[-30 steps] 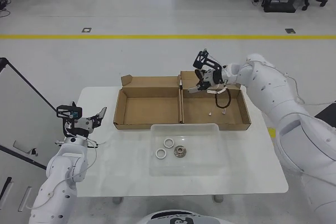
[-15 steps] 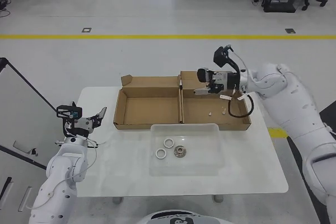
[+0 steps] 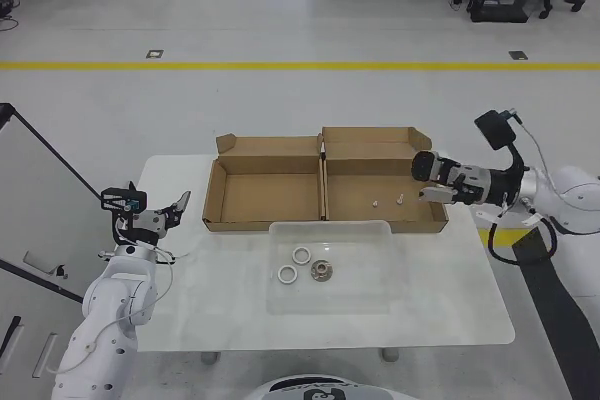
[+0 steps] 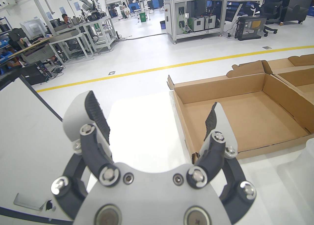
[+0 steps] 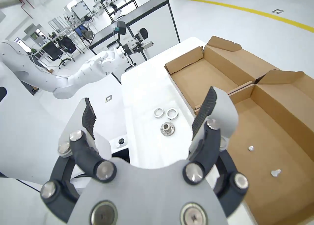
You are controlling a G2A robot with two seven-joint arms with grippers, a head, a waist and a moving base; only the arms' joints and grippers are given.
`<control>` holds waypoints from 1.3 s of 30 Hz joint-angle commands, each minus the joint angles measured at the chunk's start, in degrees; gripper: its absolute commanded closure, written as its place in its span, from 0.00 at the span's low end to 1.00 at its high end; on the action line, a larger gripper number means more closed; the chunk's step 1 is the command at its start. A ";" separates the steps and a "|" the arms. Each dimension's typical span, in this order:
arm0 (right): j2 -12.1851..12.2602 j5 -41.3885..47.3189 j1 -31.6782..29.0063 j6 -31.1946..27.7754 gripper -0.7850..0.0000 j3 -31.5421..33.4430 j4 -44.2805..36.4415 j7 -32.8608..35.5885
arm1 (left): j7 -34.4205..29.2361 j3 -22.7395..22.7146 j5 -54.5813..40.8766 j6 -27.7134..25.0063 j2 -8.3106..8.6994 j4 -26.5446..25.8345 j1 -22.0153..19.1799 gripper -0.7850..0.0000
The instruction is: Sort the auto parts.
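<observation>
We find the right gripper, wide open and empty, has withdrawn beyond the box; two parts lie ahead of it, apparently delivered.

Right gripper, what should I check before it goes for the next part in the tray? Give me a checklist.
1. Right gripper open, holding nothing: ok.
2. Two rings and hub lying in tray, nothing over them: ok.
3. Hub apart from rings: ok.
4. Left gripper open, well away from tray: ok.
5. Bare box and second box open on top: ok.
6. Which box takes the rings: cannot tell.
</observation>
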 commanded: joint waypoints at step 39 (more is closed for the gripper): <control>2.86 6.18 -7.30 -1.22 0.00 7.53 -1.33 -1.21 | -28.82 2.67 11.48 -22.40 1.58 -16.51 -6.76 0.00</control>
